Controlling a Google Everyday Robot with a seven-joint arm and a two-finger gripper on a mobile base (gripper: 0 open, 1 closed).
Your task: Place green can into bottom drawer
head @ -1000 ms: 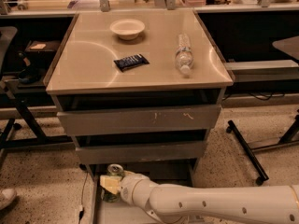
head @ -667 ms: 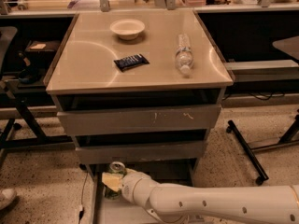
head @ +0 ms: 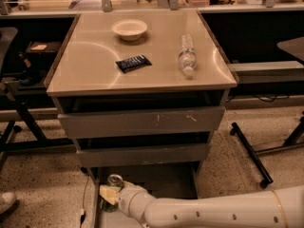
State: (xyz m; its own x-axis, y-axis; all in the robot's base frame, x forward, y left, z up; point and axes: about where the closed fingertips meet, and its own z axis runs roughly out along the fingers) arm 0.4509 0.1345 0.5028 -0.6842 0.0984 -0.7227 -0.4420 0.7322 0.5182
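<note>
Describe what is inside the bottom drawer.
At the left of the bottom drawer, the gripper holds the green can; grey floor shows behind them. The arm hides the drawer's front part.

Green can [head: 114, 180]: upright, silver top up, green body partly hidden, clamped in jaws of gripper [head: 111, 196], at left front edge of bottom drawer [head: 164, 178]. Bottom drawer: pulled open, dark flat floor exposed.

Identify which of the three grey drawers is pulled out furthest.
The bottom drawer: its floor lies exposed below the two upper drawers, and the gripper holds the green can at its left wall.
</note>
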